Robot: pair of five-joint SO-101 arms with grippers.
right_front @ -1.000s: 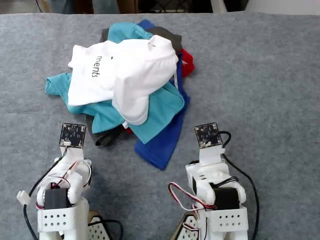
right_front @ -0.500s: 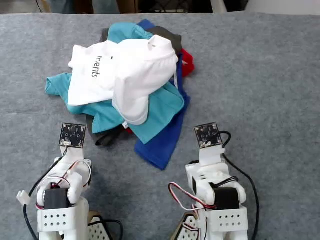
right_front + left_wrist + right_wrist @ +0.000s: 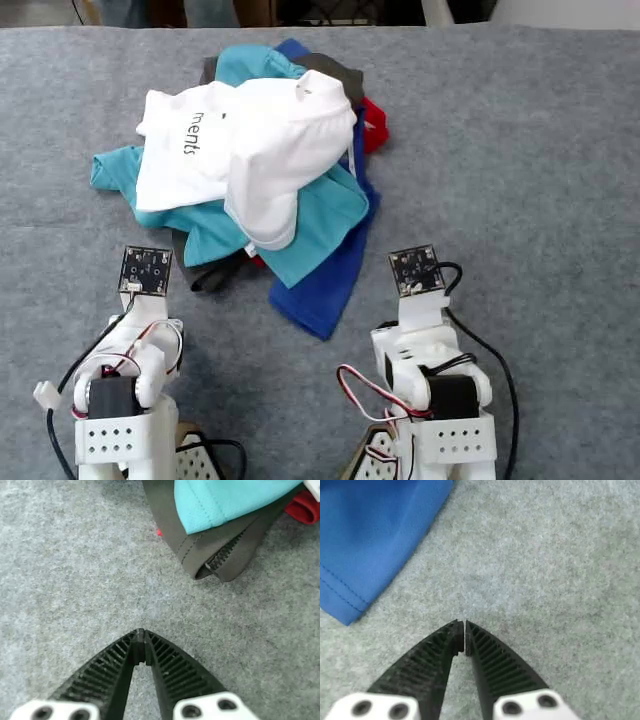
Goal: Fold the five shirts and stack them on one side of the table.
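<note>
The table (image 3: 560, 555) wears a grey, fuzzy, felt-like cloth. Ahead of the right gripper (image 3: 464, 630) the blue shirt (image 3: 365, 540) is smooth, hemmed cloth; ahead of the left gripper (image 3: 141, 637) the teal shirt (image 3: 225, 497) is fine knit, the dark grey shirt (image 3: 170, 525) matt. Both grippers are black, ribbed, matt plastic.

Shirts (image 3: 262, 150) white, teal, blue, red, dk grey; grey tbl (image 3: 520, 150)

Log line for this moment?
shirt pile: unfolded | left end effector: shut, empty, by dark shirt | right end effector: shut, empty, by blue shirt
</note>
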